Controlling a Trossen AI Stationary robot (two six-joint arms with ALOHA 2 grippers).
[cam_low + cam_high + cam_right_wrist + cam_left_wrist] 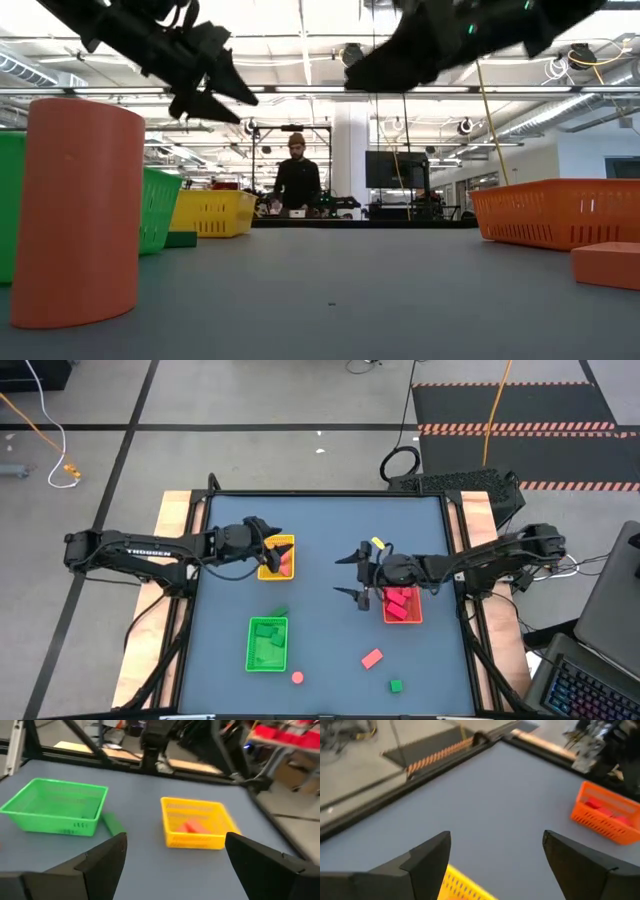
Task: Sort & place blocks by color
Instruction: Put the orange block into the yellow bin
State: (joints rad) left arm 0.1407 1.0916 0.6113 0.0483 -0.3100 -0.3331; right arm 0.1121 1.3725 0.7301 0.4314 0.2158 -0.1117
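Salmon rectangle (372,658) lies well apart from right hand (352,575).

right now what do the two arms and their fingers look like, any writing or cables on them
Both arms are dark, near black, built of slim jointed segments. The left arm carries white lettering along its side and a black cable looping near its wrist. The right arm also trails black cables. Each ends in two fingers: the left fingers and right fingers are matte black, flat, wedge-shaped blades tapering to blunt tips.
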